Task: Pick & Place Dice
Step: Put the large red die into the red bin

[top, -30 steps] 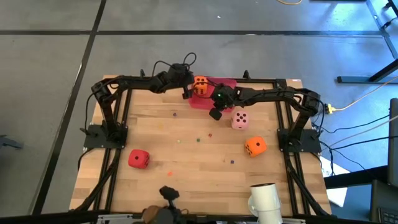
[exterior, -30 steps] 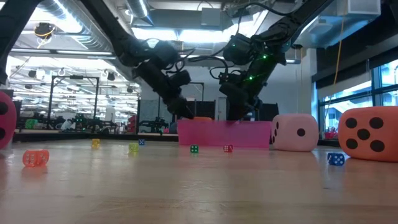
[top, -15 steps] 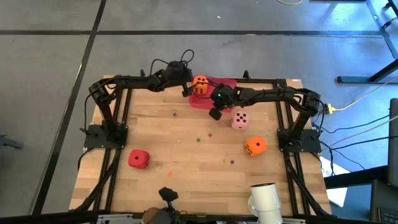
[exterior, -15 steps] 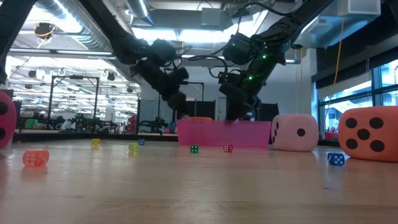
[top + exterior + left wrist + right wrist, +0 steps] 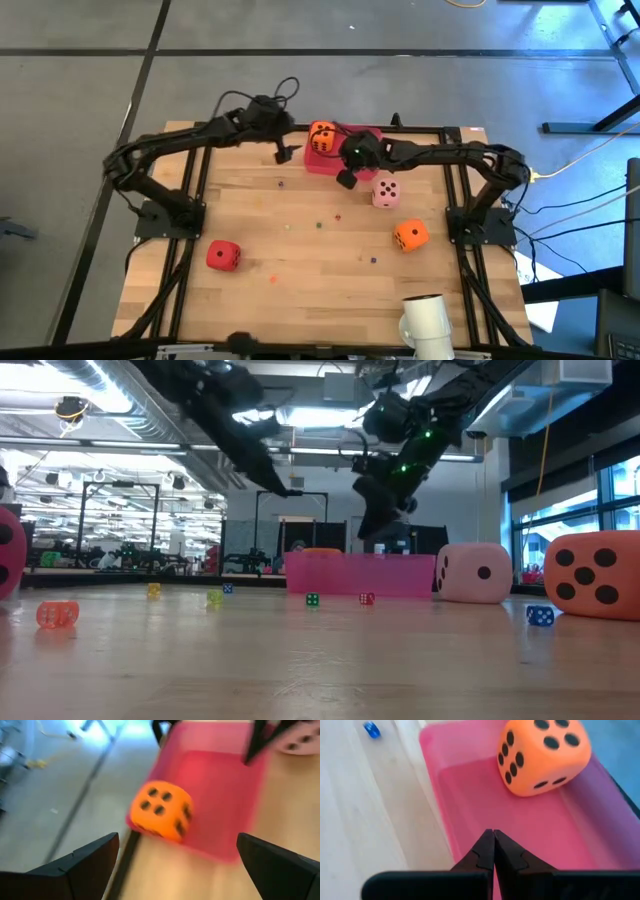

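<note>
The red die [image 5: 223, 255] sat on the bench [image 5: 300, 280] well away from the left gripper [image 5: 283, 153], untouched. That gripper hovered with its fingers spread wide and nothing between them; just ahead of it one orange die [image 5: 322, 136] rested in the pink tray [image 5: 365, 133], apparently the only die placed. The right gripper [image 5: 346, 178], fingers pressed together and empty, hung over the tray's near edge. Beside it lay the pale pink die [image 5: 386, 190], and farther off the second orange die [image 5: 410, 235]. By my reading, one of four was done and three remained.
</note>
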